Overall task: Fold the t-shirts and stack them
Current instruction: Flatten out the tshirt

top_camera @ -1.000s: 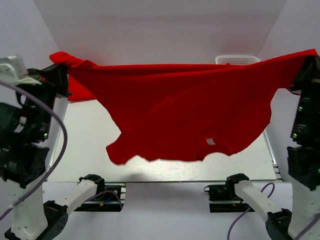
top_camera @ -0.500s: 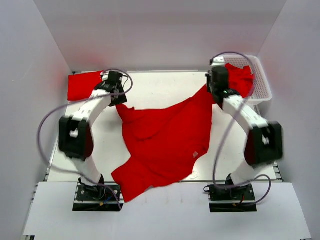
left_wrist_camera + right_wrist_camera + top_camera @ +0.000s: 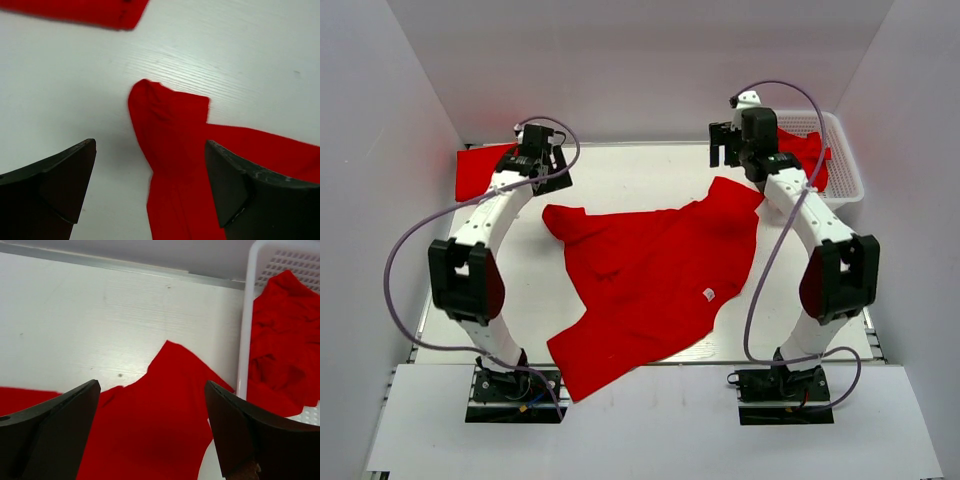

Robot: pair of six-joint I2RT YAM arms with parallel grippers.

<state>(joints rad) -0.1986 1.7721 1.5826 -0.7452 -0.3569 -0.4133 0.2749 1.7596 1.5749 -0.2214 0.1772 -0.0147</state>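
Shows a red t-shirt [image 3: 655,285] lying unfolded and rumpled across the centre of the white table [image 3: 640,175], one sleeve reaching toward the upper left, the hem trailing to the tabletop's lower left edge, a small white label [image 3: 708,293] showing right of centre. Catches the left gripper [image 3: 542,155] hanging above the table at upper left, fingers spread wide and holding nothing, the shirt's sleeve tip lying between them in the left wrist view. Puts the right gripper [image 3: 728,150] at upper centre-right, likewise parted and empty, over the shirt's far corner. Places a folded red shirt [image 3: 480,172] flat at the table's upper left, apart from the spread one. Sets a white basket [image 3: 845,198] at the upper right with more red cloth [image 3: 810,150] heaped inside, its wall just beside the spread shirt's corner in the right wrist view.
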